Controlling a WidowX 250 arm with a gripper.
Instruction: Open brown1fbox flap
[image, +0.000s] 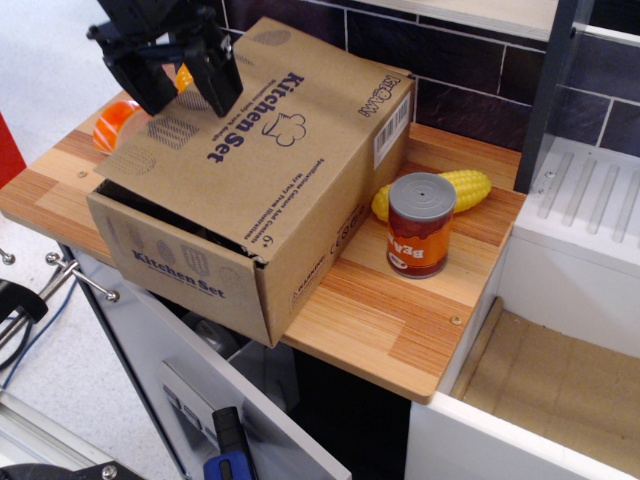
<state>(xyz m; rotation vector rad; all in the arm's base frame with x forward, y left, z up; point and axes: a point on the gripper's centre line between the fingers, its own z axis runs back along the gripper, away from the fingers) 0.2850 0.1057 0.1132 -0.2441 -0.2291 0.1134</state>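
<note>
The brown1fbox (310, 245) lies on the wooden counter (380, 320) at the left and overhangs its front edge. Its wide top flap (265, 140), printed with big "Kitchen Set" text and a chef hat, is tilted up a little. A dark gap shows above the narrow front wall (180, 272). My black gripper (183, 92) is at the flap's far left edge, over the striped oval marks. Its fingers are spread apart; one fingertip (220, 88) rests against the flap's top. I cannot tell whether the other fingertip is under the edge.
A red can (420, 225) stands just right of the box, with a yellow corn cob (465, 187) behind it. An orange object (112, 127) lies behind the gripper at the left. A white rack (590, 215) is at the right, dark tiles behind.
</note>
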